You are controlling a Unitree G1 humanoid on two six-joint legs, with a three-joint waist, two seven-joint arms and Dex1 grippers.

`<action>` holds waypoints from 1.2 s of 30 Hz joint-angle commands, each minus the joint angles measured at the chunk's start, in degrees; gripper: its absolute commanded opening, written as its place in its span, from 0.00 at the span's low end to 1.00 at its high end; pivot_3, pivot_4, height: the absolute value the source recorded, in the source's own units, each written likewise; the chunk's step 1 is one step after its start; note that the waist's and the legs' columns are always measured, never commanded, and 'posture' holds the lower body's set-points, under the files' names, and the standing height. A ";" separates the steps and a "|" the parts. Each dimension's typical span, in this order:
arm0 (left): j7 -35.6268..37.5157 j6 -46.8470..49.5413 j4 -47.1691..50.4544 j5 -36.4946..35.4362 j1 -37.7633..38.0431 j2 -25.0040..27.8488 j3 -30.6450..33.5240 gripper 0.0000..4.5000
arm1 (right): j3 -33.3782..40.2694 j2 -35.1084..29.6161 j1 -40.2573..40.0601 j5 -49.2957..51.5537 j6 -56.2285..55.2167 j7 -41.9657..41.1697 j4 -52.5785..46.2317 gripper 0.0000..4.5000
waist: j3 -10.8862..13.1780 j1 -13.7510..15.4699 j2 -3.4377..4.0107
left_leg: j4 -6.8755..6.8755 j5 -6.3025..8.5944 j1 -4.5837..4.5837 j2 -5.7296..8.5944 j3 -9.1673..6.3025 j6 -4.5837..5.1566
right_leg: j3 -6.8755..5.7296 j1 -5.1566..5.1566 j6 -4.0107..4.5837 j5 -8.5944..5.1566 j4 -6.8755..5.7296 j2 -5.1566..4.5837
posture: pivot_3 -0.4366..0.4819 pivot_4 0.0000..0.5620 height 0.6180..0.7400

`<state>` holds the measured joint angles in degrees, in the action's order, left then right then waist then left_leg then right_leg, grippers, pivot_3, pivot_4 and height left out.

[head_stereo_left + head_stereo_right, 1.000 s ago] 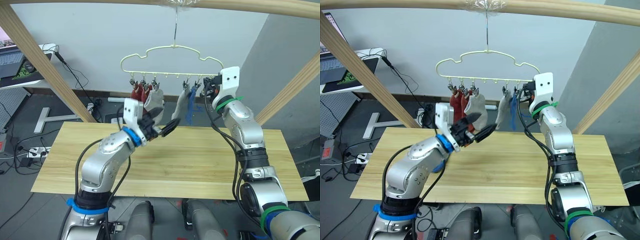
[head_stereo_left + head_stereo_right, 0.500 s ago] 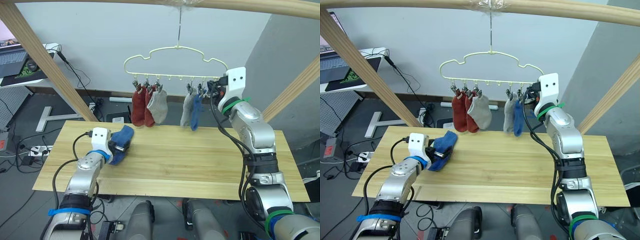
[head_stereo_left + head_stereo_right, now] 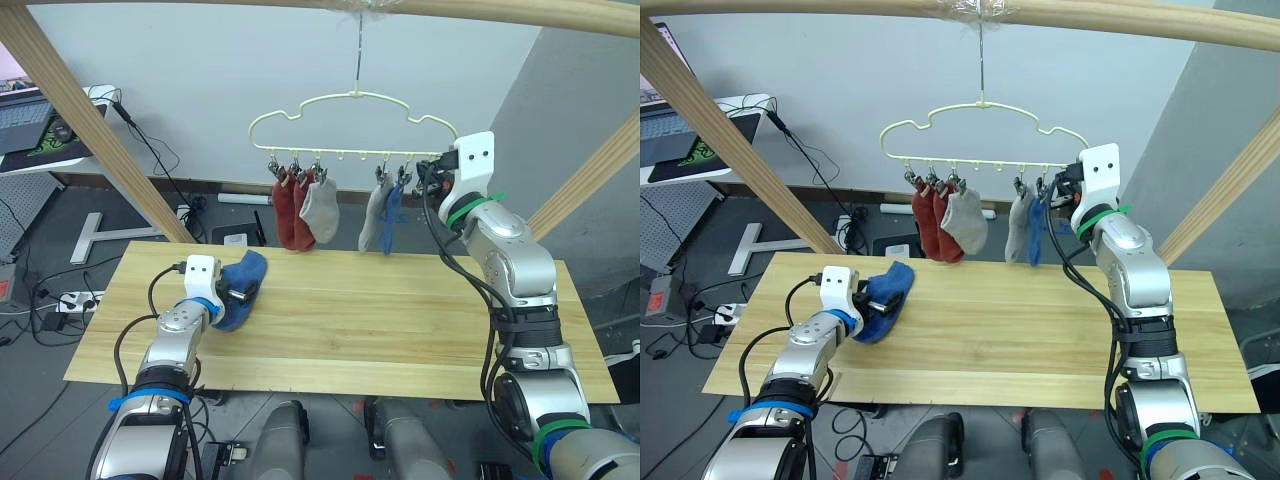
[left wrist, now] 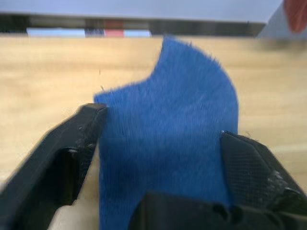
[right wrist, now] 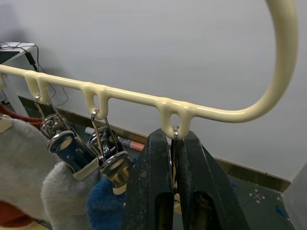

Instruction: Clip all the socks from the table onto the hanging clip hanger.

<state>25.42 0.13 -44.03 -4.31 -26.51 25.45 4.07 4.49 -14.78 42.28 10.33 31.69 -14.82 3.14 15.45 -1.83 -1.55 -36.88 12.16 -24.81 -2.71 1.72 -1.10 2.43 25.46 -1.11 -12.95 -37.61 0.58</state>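
Observation:
One blue sock (image 3: 243, 280) lies on the table (image 3: 400, 320) at its left end. My left gripper (image 3: 238, 294) rests low over it, open, with the sock (image 4: 168, 120) between its spread fingers (image 4: 72, 143). The pale-yellow clip hanger (image 3: 350, 100) hangs from the top pole. Two rust-red socks (image 3: 287, 210), a grey sock (image 3: 320, 210), another grey sock (image 3: 373, 218) and a blue sock (image 3: 391, 215) hang from its clips. My right gripper (image 5: 173, 158) is raised at the hanger's right end, shut on the last clip (image 5: 173, 136).
A round wooden pole frame (image 3: 90, 130) slants up at the left and right and crosses overhead. A desk with a laptop (image 3: 25, 120) stands at the back left, with cables on the floor (image 3: 60, 300).
A second ago my left arm was raised near the hanger; it has come down to the blue sock on the table. The hanging socks have swung slightly. The right gripper holds its place.

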 commanded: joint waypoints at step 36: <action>0.93 34.26 60.35 -23.63 8.01 -24.77 -11.28 0.01 | 30.13 3.28 18.20 26.51 48.30 13.21 0.21 0.00 | 0.11 -0.41 0.00 | 0.10 0.01 -0.13 0.05 0.00 0.03 | 0.01 -0.12 -0.10 -0.01 0.41 0.03 | 0.40 0.51 1.00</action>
<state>27.28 34.65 15.16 -26.84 -17.37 1.70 -6.93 33.14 -11.73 59.15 35.33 78.03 -2.80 5.82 15.56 -2.24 -1.56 -36.78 12.17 -24.97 -2.66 1.69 -1.07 2.44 25.34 -1.21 -12.95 -37.16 0.65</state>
